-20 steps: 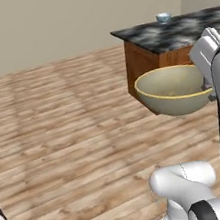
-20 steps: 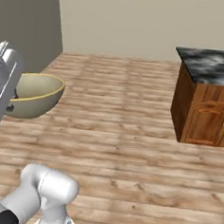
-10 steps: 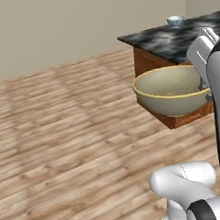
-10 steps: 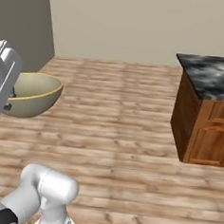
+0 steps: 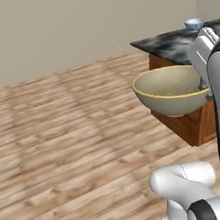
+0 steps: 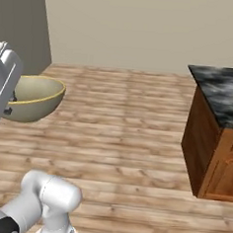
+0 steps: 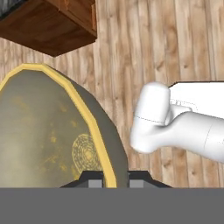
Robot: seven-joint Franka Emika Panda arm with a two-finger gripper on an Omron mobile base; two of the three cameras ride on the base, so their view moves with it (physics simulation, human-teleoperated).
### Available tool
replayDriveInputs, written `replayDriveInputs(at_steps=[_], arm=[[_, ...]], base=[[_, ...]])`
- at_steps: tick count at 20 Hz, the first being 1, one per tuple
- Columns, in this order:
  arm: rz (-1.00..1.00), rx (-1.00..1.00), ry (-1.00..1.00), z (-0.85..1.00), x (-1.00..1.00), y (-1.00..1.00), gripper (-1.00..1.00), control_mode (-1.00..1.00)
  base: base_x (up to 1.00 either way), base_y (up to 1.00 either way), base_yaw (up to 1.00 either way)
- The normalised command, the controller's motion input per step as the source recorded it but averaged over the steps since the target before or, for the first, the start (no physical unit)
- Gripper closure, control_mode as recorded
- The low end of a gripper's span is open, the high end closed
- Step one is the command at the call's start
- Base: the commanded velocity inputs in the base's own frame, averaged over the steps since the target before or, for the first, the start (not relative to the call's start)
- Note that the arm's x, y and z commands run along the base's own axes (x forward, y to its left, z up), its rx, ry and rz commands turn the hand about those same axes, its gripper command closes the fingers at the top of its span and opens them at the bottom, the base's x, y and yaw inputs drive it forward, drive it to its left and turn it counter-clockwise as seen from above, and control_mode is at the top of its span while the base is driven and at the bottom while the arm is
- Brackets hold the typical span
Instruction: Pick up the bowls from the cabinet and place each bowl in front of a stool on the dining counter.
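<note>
- The gripper (image 7: 109, 178) is clamped on the rim of the olive-beige bowl (image 5: 172, 90), carried upright above the wooden floor (image 5: 61, 140).
- The dining counter (image 5: 182, 44) stands just beyond the bowl, a small bowl (image 5: 193, 23) on its top.

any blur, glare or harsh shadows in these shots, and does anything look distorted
Left base view: even, flat light, soft render, no glare on the olive-beige bowl. Right base view: equally flat light; the dining counter top shows no highlights. Hand view: the bowl looms large and stretched into an oval by closeness, its rim between the gripper fingertips.
</note>
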Motion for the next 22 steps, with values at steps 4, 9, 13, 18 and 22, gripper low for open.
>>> replayDriveInputs(at_steps=[4, 9, 13, 18, 22], arm=[[0.00, 0.00, 0.00, 0.00, 0.00, 0.00, 1.00, 1.00], [0.00, 0.00, 0.00, 0.00, 0.00, 0.00, 1.00, 1.00], [0.00, 0.00, 0.00, 0.00, 0.00, 0.00, 1.00, 1.00], [0.00, 0.00, 0.00, 0.00, 0.00, 0.00, 1.00, 1.00], [0.00, 0.00, 0.00, 0.00, 0.00, 0.00, 1.00, 1.00]], base=[[1.00, 0.09, 0.00], [1.00, 0.21, 0.00], [1.00, 0.40, 0.00], [1.00, 0.53, -0.01], [1.00, 0.65, -0.13]])
